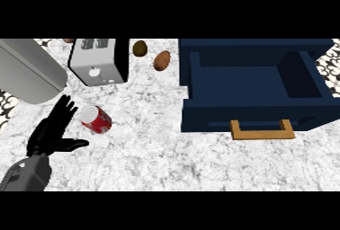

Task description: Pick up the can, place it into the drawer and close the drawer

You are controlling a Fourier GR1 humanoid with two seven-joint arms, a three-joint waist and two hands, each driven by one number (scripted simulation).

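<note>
Step 1, pick-up — left hand (51, 130) spread flat, holding nothing. Red can (97, 119) stands upright just right of its fingers. Open blue drawer (252, 114) well to the right. Next, likely: curl round the can.

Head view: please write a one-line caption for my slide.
Open left hand beside a red can standing on the marble counter; navy drawer stands open at right.

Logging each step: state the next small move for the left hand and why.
Probably close the left hand around the red can: its fingers are straight, right beside the can but not curled round it. The blue drawer already stands open, so grasping comes first.
</note>
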